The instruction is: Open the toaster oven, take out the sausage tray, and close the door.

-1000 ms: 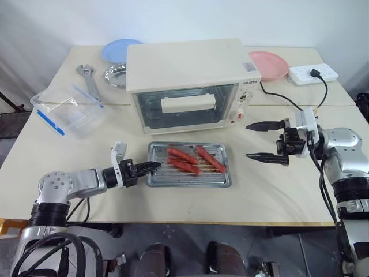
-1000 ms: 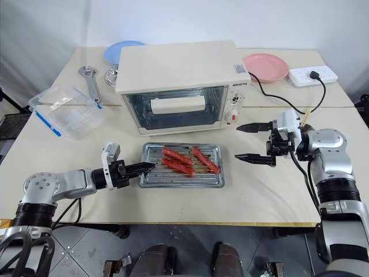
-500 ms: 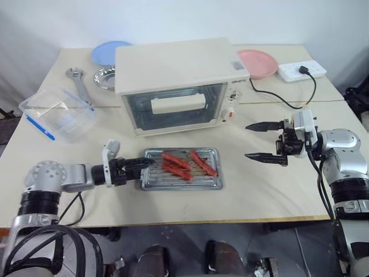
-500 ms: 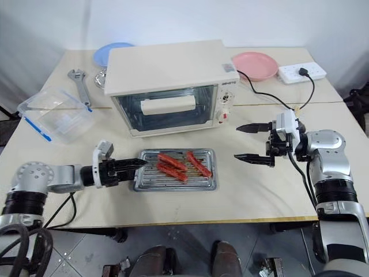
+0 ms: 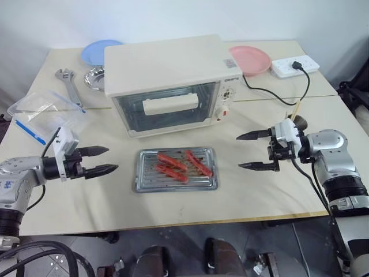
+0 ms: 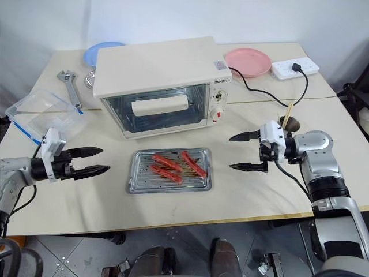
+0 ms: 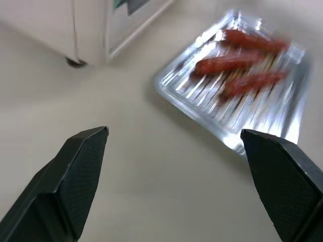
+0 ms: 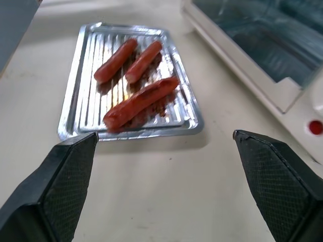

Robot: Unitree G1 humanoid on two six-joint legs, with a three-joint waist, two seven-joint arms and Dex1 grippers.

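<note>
The cream-white toaster oven stands mid-table, its glass door shut, handle bar across it. In front of it on the table lies the shiny sausage tray with three red sausages. My left gripper hovers open to the left of the tray, apart from it, fingers pointing at it. My right gripper stands open to the right of the tray, also pointing at it, holding nothing. The left wrist view looks over the tray; the right wrist view has the tray and the oven's front.
Behind the oven on the left are a blue plate, a round steel dish and a wrench. A clear plastic container sits at the left edge. A pink plate, a power strip and the black cord lie at the back right.
My left gripper, shut at the tray's left edge before, has opened, rolled and drawn away to the left. The right gripper has sunk slightly. The camera has shifted.
</note>
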